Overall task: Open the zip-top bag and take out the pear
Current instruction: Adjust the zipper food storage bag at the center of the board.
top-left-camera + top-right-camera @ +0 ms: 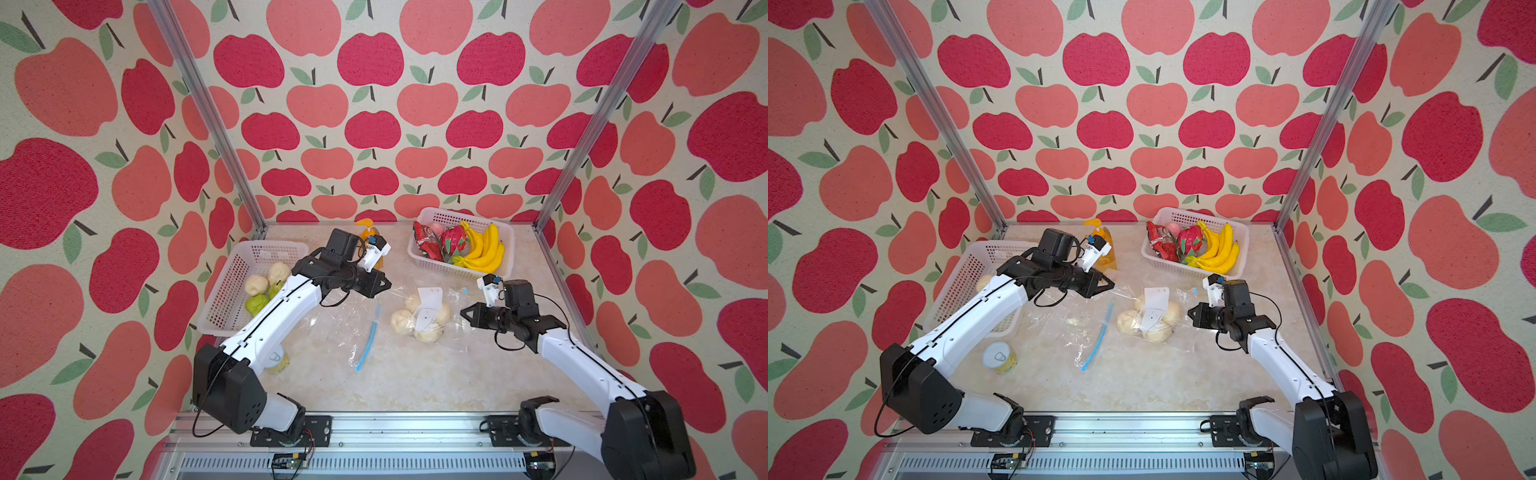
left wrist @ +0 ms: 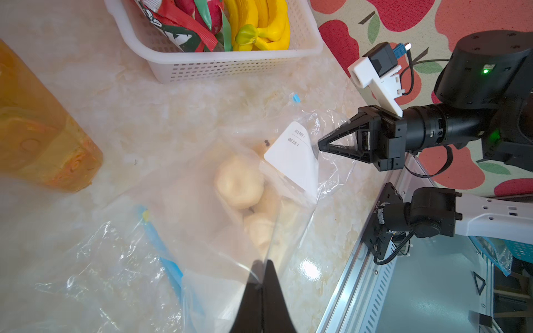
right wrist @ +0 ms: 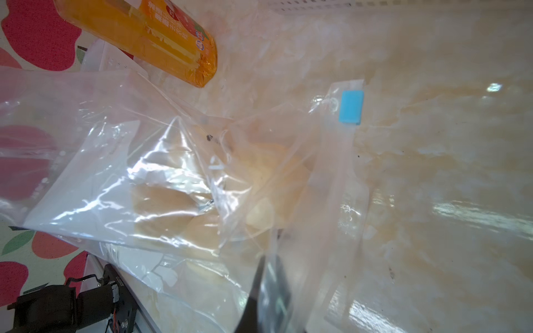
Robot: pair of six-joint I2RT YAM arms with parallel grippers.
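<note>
The clear zip-top bag (image 1: 457,328) lies mid-table with a white label (image 1: 430,296) and several pale pears (image 1: 419,322) inside, also seen in a top view (image 1: 1150,324). Its blue slider (image 3: 350,106) sits at one end of the zip track. My left gripper (image 1: 390,286) (image 2: 264,262) is shut on the bag's film at its left side. My right gripper (image 1: 462,311) (image 3: 271,259) is shut on the film at the right side, beside the zip track. The pears (image 2: 239,184) lie between the two grippers, under the film.
A second clear bag with a blue zip strip (image 1: 368,336) lies flat left of the pear bag. A white basket (image 1: 266,247) at the left holds loose pears. Another basket (image 1: 457,266) at the back right holds bananas and snacks. An orange bottle (image 1: 368,232) and a can (image 1: 998,357) stand nearby.
</note>
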